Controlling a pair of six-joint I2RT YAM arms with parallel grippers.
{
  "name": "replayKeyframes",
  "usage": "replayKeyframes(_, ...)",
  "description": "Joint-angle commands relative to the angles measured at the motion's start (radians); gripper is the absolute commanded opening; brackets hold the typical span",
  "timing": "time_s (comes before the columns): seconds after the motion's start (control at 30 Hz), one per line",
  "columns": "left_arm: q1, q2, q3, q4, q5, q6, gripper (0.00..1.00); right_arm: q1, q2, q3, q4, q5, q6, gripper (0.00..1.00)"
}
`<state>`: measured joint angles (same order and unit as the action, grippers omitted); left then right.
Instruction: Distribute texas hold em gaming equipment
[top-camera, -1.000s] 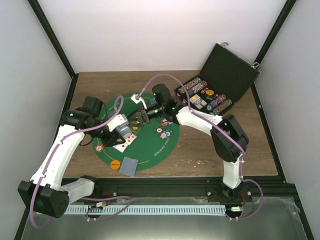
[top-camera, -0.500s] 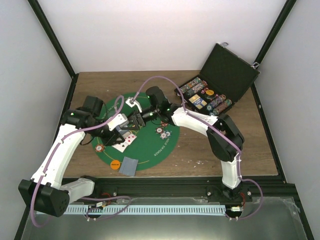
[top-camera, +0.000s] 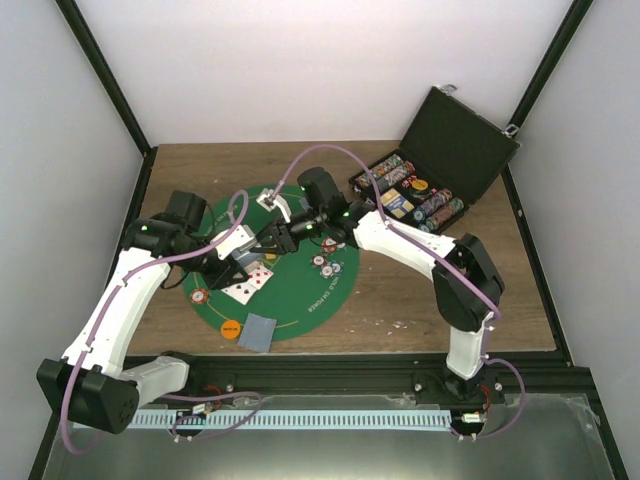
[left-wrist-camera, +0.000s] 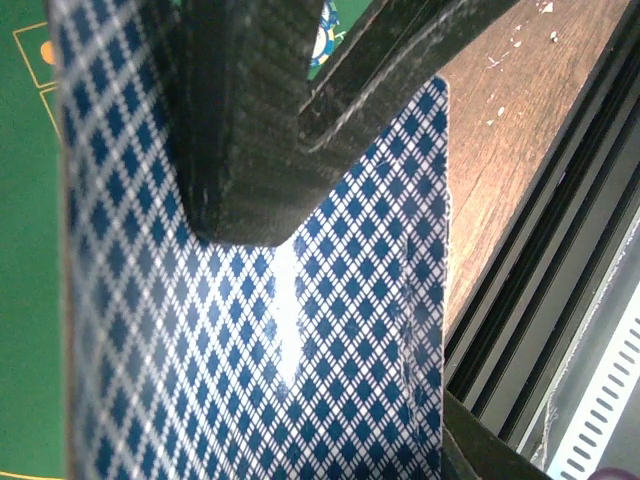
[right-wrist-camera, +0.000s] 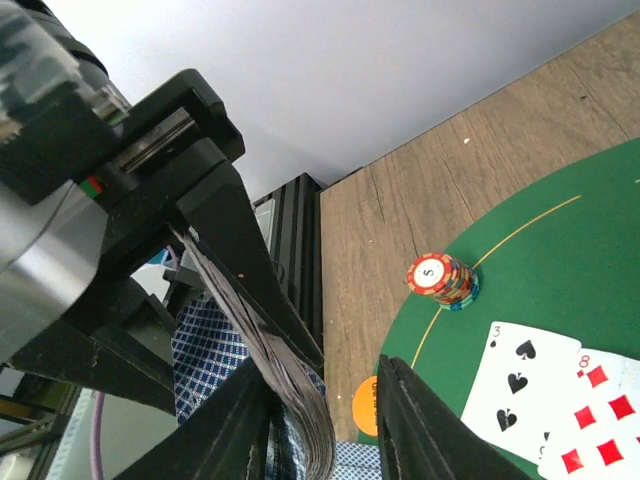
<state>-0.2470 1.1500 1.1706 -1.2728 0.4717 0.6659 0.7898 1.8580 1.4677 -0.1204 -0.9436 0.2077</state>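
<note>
My left gripper (top-camera: 240, 264) is shut on a deck of blue-diamond-backed cards (left-wrist-camera: 250, 350) above the green mat's left half. One of its black fingers (left-wrist-camera: 240, 130) lies across the card back. My right gripper (right-wrist-camera: 325, 430) reaches in from the right, open, with the deck's edge (right-wrist-camera: 275, 365) between its fingers. The deck rests against the left finger, and a gap shows beside the right one. Two face-up cards lie on the mat, a three of spades (right-wrist-camera: 520, 375) and a red-pipped card (right-wrist-camera: 600, 410). A striped chip stack (right-wrist-camera: 441, 279) stands near the mat's rim. An orange disc (right-wrist-camera: 367, 405) lies close by.
The round green mat (top-camera: 305, 300) also bears face-down cards (top-camera: 258, 331) at its front and a few chips (top-camera: 325, 265) towards its right. The black case (top-camera: 440, 170), open with chip rows inside, sits at the back right. The black frame rail (left-wrist-camera: 540, 300) runs along the near edge.
The right gripper's jaws have narrowed from wide open around the deck's edge. The left gripper and its deck have stayed put.
</note>
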Motion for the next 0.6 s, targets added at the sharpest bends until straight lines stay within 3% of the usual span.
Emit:
replayKeyframes(0.0, -0.003, -0.020, 0.007, -0.002, 0.029, 0.012, 0.34, -0.014, -0.028, 0.038, -0.059, 0.045, -0.031, 0.26)
replayKeyframes(0.2, -0.003, -0.022, -0.004, 0.004, 0.014, 0.010, 0.34, -0.013, -0.051, 0.051, -0.102, 0.066, -0.059, 0.05)
replayKeyframes(0.57, -0.003, -0.027, -0.009, 0.005, -0.005, 0.006, 0.34, -0.035, -0.100, 0.064, -0.221, 0.149, -0.134, 0.01)
